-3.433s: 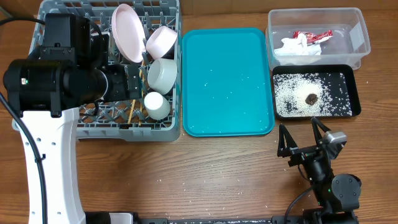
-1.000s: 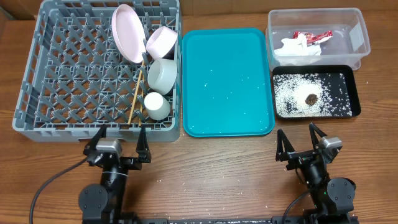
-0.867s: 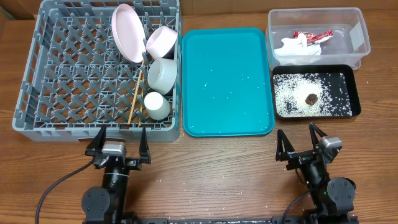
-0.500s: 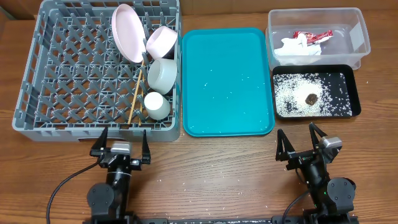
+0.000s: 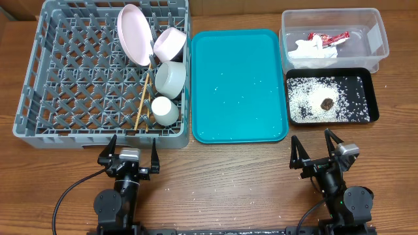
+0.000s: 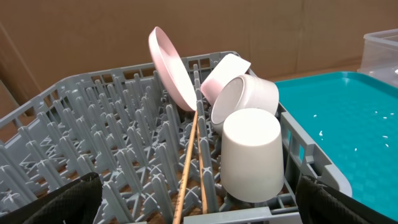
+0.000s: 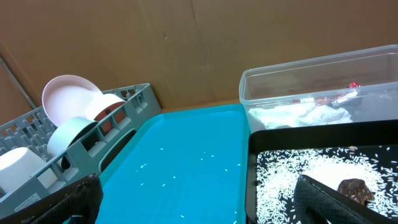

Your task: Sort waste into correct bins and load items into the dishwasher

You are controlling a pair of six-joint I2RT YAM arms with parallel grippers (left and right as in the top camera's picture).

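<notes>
Overhead, the large square grey plastic dish rack [image 5: 65, 72] holds every dish along its right side: a round pink plate [image 5: 132, 34] on edge, one pink and one white bowl [image 5: 169, 42] [image 5: 171, 78], a small white cup [image 5: 164, 111] and a pair of thin wooden chopsticks [image 5: 141, 104]. The chopsticks' long axis runs front to back, pointing almost at the left gripper [image 5: 130, 149]. That gripper sits just before the rack's front wall, jaws spread wide and empty. The red wrapper [image 5: 328, 38] and crumpled white napkin [image 5: 312, 51] lie in the clear plastic rectangular tub [image 5: 379, 39]. White rice grains [image 5: 304, 101] and a small brown food lump [image 5: 326, 102] sit in the shallow black rectangular tray [image 5: 375, 98], directly beyond the right gripper [image 5: 315, 149], likewise wide open and empty. Between them, the large teal tray [image 5: 238, 85] carries a few stray grains, nearer the right arm. Bare wooden table [image 5: 222, 176] lies open along the front.
</notes>
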